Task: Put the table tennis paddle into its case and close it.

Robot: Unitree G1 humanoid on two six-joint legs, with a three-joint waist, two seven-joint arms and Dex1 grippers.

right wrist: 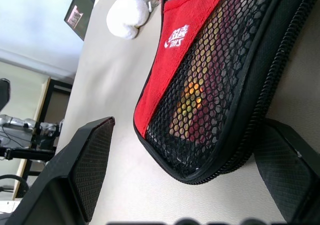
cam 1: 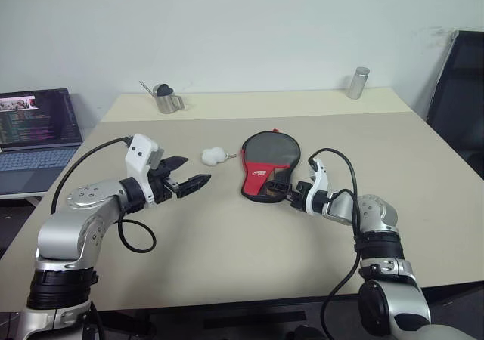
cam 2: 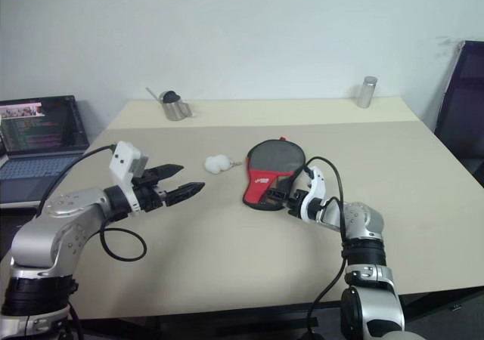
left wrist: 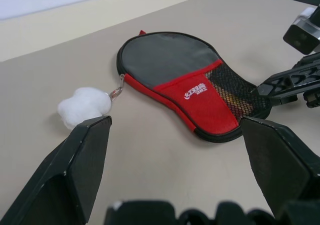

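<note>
the case [cam 1: 268, 161] is lying flat and unzipped near the middle of the table [cam 1: 227, 264], with a white pompom charm [cam 1: 214, 156] clipped to its zipper pull and sitting at its nine o'clock. the right end effector [cam 1: 281, 189] is hovering at the case's six o'clock, fingers spread on either side of the mesh-pocket end, through which something red and yellow is showing. the left end effector [cam 1: 189, 175] is hanging above the table at the case's eight o'clock, fingers spread and holding nothing.
</note>
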